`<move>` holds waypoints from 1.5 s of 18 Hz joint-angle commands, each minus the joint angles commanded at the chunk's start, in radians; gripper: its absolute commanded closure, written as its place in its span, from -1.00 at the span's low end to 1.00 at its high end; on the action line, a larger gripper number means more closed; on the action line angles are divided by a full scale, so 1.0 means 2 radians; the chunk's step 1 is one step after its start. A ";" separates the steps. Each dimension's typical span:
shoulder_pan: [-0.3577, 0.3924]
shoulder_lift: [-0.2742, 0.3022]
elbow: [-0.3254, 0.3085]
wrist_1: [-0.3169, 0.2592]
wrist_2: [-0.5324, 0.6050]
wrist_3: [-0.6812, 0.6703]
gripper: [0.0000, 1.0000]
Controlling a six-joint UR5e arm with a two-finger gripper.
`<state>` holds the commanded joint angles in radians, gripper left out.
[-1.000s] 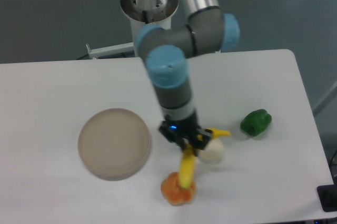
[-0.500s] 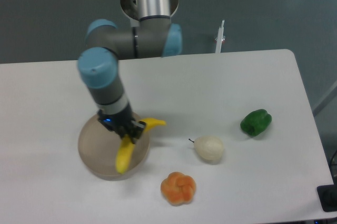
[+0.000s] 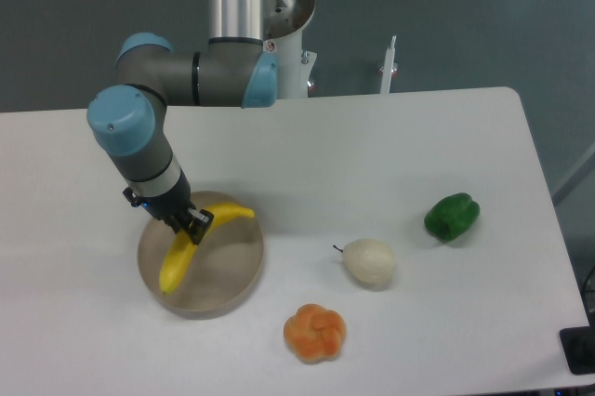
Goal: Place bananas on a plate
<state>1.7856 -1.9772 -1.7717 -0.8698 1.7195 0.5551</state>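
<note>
The bright yellow banana (image 3: 177, 263) is curved and hangs over the beige plate (image 3: 228, 270) at the table's left. My gripper (image 3: 186, 225) is shut on the banana near its middle, above the plate's upper left part. One end of the banana points right over the plate's rim, the other down-left over the dish. I cannot tell whether the banana touches the plate.
A pale cream pear-shaped fruit (image 3: 369, 261) lies right of the plate. An orange knobbly fruit (image 3: 314, 333) sits near the front edge. A green pepper (image 3: 452, 216) lies further right. The arm's base (image 3: 279, 15) stands behind the table.
My gripper has carried the banana leftward from above the orange fruit to over the plate, and over the last half second a little further left.
</note>
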 joint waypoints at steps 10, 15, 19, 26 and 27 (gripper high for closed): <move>-0.001 -0.024 0.000 0.006 0.013 0.002 0.31; -0.001 -0.028 0.001 0.006 0.013 0.002 0.26; 0.000 -0.035 0.001 0.007 0.013 0.002 0.24; 0.000 -0.034 0.000 0.007 0.020 0.002 -0.17; 0.000 -0.032 0.000 0.007 0.020 0.002 -0.25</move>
<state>1.7856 -2.0418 -1.7717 -0.8560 1.7595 0.5599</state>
